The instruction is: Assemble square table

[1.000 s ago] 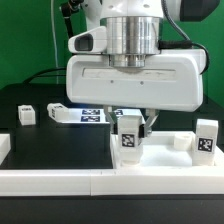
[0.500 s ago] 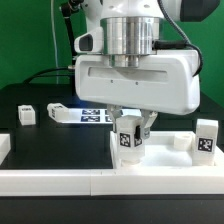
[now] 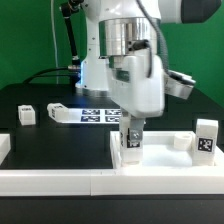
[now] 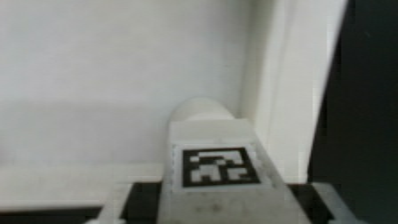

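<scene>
My gripper (image 3: 131,128) is shut on a small white tagged leg (image 3: 131,141) and holds it upright on the white square tabletop (image 3: 165,158) near its raised rim (image 3: 181,141). The hand now stands edge-on to the exterior view. In the wrist view the leg (image 4: 217,160) with its tag fills the space between my gripper (image 4: 221,208) jaws, with the tabletop surface (image 4: 107,80) and its rim (image 4: 290,80) behind it. Whether the leg's foot is seated in the top is hidden.
Two loose legs (image 3: 26,114) (image 3: 58,110) lie at the exterior view's back left. Another leg (image 3: 206,137) stands at the right. The marker board (image 3: 95,115) lies behind the arm. A long white border rail (image 3: 60,183) runs along the front edge, with the black mat (image 3: 60,150) behind it.
The hand has turned about a quarter turn round its vertical axis, from broadside to edge-on. The leg stays gripped at the same spot on the tabletop.
</scene>
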Action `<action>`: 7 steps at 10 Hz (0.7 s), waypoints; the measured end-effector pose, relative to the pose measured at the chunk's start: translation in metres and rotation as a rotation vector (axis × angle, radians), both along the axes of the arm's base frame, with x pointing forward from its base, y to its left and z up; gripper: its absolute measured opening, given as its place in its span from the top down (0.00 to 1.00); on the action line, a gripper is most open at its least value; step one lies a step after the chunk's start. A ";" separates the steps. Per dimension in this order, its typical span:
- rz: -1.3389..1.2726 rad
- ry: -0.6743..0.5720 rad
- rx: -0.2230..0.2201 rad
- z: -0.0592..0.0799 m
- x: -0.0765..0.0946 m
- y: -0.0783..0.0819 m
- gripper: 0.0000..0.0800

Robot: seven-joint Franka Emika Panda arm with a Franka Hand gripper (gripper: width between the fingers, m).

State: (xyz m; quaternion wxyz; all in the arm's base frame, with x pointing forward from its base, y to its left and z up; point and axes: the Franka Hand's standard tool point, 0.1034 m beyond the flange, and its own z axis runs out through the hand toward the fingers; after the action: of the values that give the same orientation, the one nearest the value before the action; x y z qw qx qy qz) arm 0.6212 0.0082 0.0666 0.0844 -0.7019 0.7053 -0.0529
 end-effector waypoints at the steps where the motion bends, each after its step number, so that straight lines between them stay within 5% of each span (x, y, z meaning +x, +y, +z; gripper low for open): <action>1: -0.049 -0.011 0.019 0.000 0.000 0.001 0.64; 3: -0.198 -0.010 0.069 0.000 0.000 0.001 0.64; 5: -0.160 -0.012 0.061 0.000 -0.001 0.001 0.64; 6: -0.148 -0.011 0.058 0.000 -0.001 0.001 0.39; 7: 0.057 -0.002 0.013 0.000 0.000 0.000 0.39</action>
State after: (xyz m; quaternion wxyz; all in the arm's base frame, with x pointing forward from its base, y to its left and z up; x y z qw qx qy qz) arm 0.6208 0.0087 0.0671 0.0908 -0.7211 0.6853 -0.0466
